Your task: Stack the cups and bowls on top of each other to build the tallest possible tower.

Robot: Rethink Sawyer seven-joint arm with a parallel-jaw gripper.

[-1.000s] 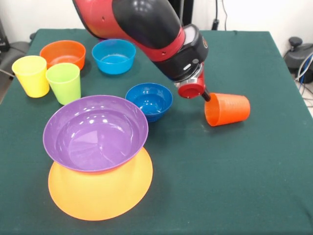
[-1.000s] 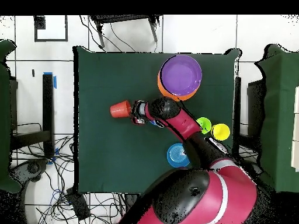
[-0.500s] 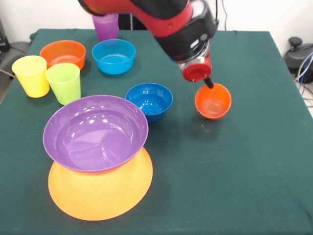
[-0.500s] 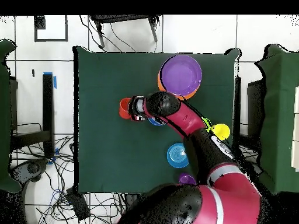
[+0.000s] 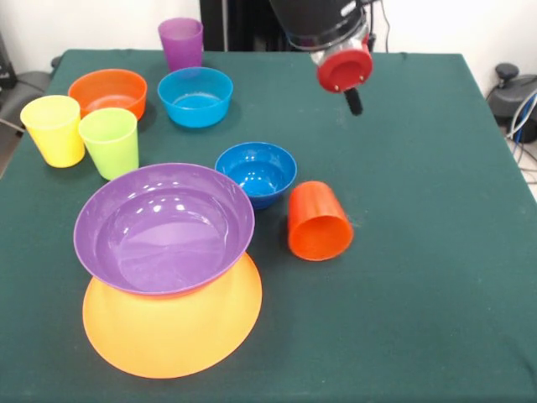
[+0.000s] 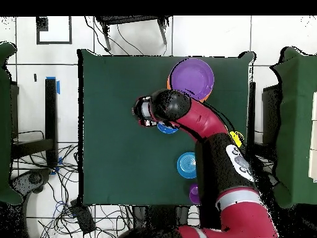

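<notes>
The orange-red cup (image 5: 319, 222) lies on its side on the green cloth, mouth toward the camera, just right of the dark blue bowl (image 5: 256, 172). My gripper (image 5: 353, 105) hangs high above the table's far middle, well clear of the cup, and holds nothing. The wide purple bowl (image 5: 164, 227) sits on a flat yellow-orange plate (image 5: 172, 327) at the near left. In the overhead view the gripper (image 6: 140, 111) is left of the purple bowl (image 6: 192, 77), and the arm hides the orange-red cup.
Far left stand a yellow cup (image 5: 53, 128), a lime green cup (image 5: 109, 141), an orange bowl (image 5: 107, 91), a light blue bowl (image 5: 195, 95) and a purple cup (image 5: 181, 42). Green cloth (image 5: 436, 277) fills the right half.
The orange-red cup left the gripper and now lies on its side, nearer and further left, beside the dark blue bowl. The gripper rose toward the far side.
</notes>
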